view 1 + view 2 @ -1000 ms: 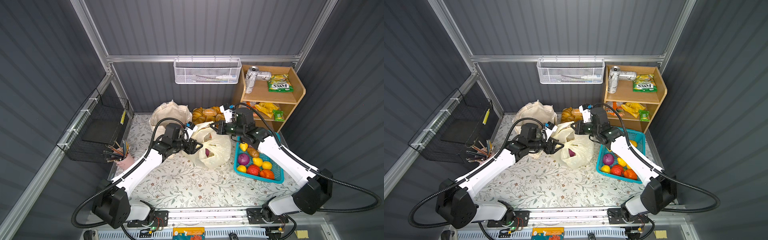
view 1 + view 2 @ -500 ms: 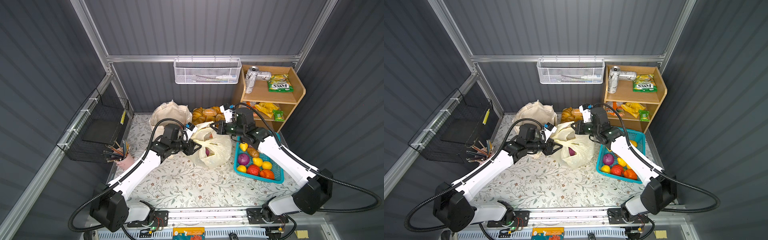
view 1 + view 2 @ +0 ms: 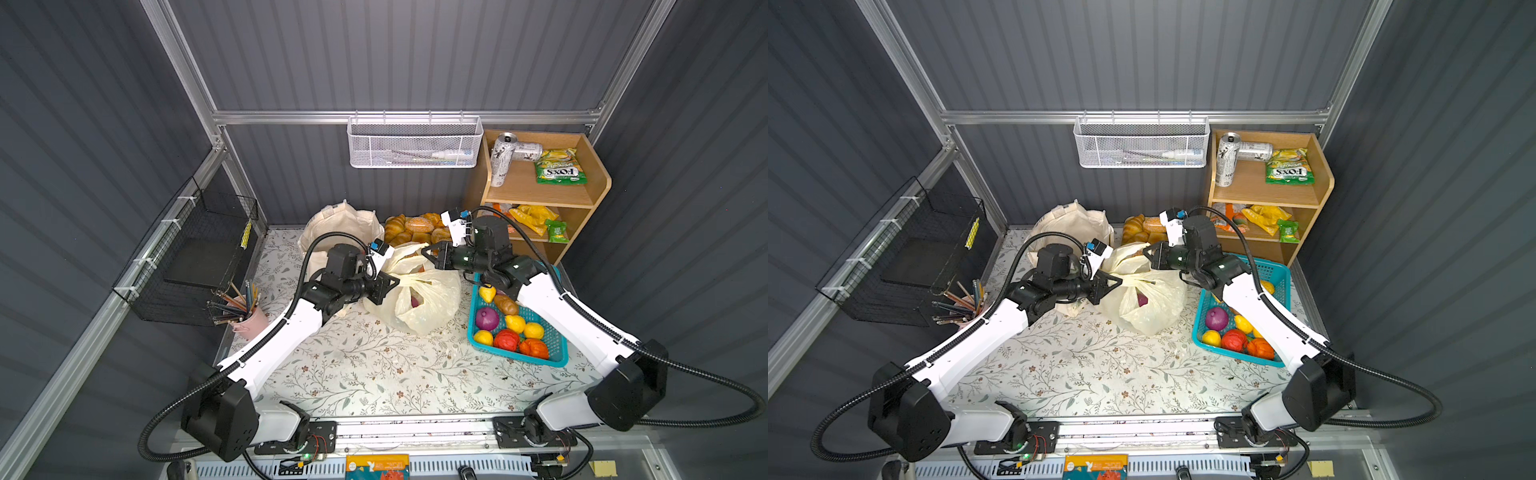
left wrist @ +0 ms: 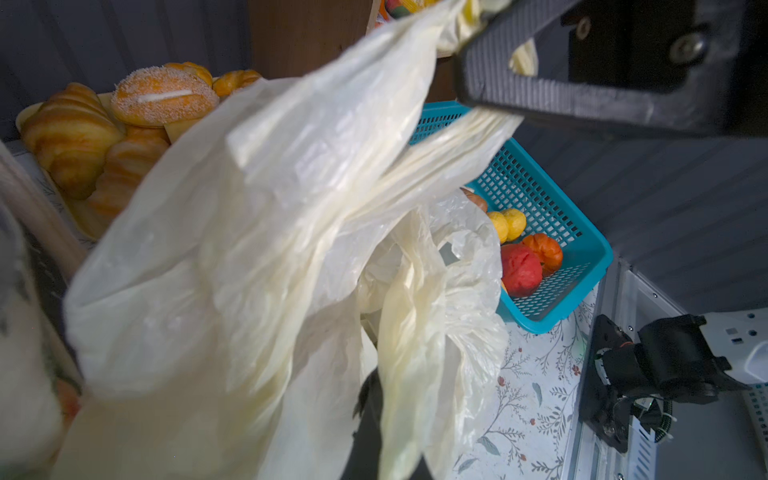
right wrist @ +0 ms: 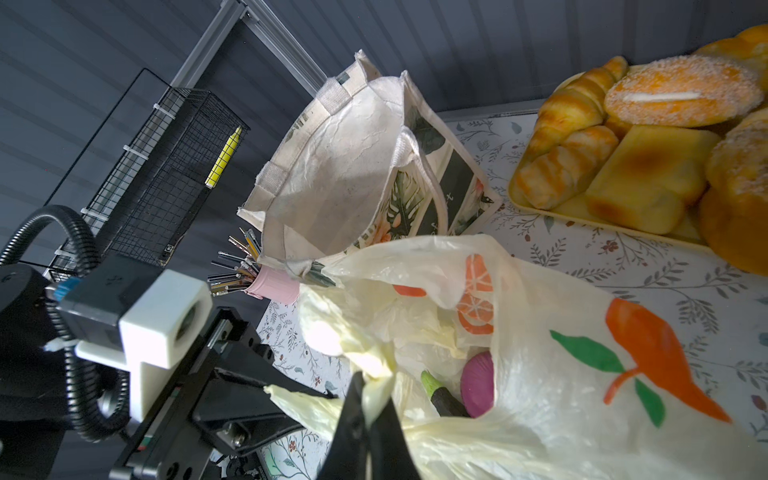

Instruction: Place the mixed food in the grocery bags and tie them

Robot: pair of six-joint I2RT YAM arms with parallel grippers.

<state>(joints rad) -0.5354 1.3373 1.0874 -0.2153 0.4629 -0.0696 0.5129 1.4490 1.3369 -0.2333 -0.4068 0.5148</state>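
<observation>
The cream-yellow plastic grocery bag [image 3: 419, 299] [image 3: 1142, 303] stands mid-table, and both grippers pull its loop handles apart. My left gripper [image 3: 395, 283] [image 3: 1118, 282] is shut on the handle at the bag's left. My right gripper [image 3: 427, 252] [image 3: 1147, 253] [image 5: 370, 399] is shut on the far handle. Through the bag's mouth the right wrist view shows a purple onion [image 5: 478, 384] and a dark eggplant [image 5: 442, 401]. The bag [image 4: 249, 249] fills the left wrist view and partly hides my own jaws there. The canvas tote [image 3: 340, 226] [image 5: 345, 174] stands open behind the left arm.
A turquoise basket [image 3: 559, 359] of toy produce sits right of the bag, under my right arm. A tray of bread [image 3: 415, 228] lies at the back. The wooden shelf [image 3: 540, 195] stands back right, and a pink pencil cup [image 3: 251, 320] and black wire basket [image 3: 195, 257] are at the left.
My left gripper, open beside the bag a second ago, has closed on the bag's near handle. The right gripper has kept its hold and place.
</observation>
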